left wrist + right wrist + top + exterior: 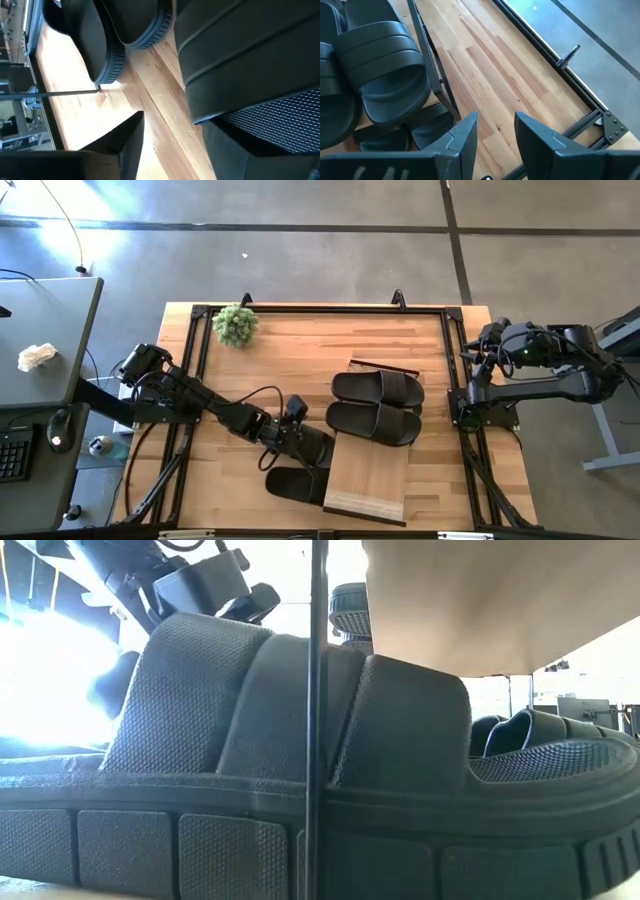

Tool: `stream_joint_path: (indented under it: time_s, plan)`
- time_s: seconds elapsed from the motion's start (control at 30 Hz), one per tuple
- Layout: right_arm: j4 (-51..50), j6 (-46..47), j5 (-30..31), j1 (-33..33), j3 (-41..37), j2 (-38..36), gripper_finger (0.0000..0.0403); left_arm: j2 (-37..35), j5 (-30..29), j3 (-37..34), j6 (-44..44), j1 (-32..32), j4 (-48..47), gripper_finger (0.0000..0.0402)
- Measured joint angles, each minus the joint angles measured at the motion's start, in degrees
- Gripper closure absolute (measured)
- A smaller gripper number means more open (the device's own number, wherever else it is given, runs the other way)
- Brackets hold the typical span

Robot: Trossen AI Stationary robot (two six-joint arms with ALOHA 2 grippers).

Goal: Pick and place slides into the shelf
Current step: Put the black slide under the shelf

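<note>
Near the counter's front edge, my left tool (pixel 300 442) reaches low beside the shelf (pixel 368 475), fingers parted next to a slide (pixel 296 483); its fingertips are hidden.

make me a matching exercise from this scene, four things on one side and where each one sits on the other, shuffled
Things:
1. pair of matte black rubber slides
2. single black slide
3. small green potted plant
4. right gripper

Places:
A. far left corner of the wooden table
B. on top of the low light-wood shelf
C. by the table's right edge, empty, away from the shelf
D. on the table beside the shelf's near end, at the left gripper

Pairs: 1-B, 2-D, 3-A, 4-C
</note>
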Motion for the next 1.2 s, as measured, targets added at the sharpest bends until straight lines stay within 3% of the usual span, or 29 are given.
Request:
stream_joint_path:
  time_s: [0.27, 0.53, 0.73, 0.87, 1.03, 1.13, 1.2]
  plan:
    - [0.0, 0.2, -0.1, 0.0, 0.0, 0.0, 0.0284, -0.9, -5.5, 0.1, -2.1, 0.0, -3.2, 0.0191]
    - [-0.4, 0.2, -0.3, 0.0, 0.0, 0.0, 0.0284, -3.7, -7.0, 6.5, -13.5, 0.0, -19.0, 0.0206]
    - [-0.3, 0.3, -0.4, 0.0, 0.0, 0.0, 0.0284, -7.2, -6.7, 15.4, -30.7, 0.0, -38.5, 0.0241]
    - [-0.3, 2.6, -1.7, 0.0, 0.0, 0.0, 0.0284, -8.6, -4.2, 23.8, -54.1, 0.0, -55.1, 0.0281]
    - [-0.3, 7.8, -7.9, 0.0, 0.0, 0.0, 0.0284, -8.9, 5.0, 33.9, -84.5, 0.1, -74.2, 0.0352]
    - [-0.3, 10.0, -12.9, 0.0, 0.0, 0.0, 0.0284, -9.0, 17.0, 35.8, -96.1, 0.1, -76.3, 0.0392]
    - [-0.3, 10.5, -16.2, 0.0, 0.0, 0.0, 0.0284, -9.1, 24.4, 35.6, -101.0, 0.0, -76.2, 0.0391]
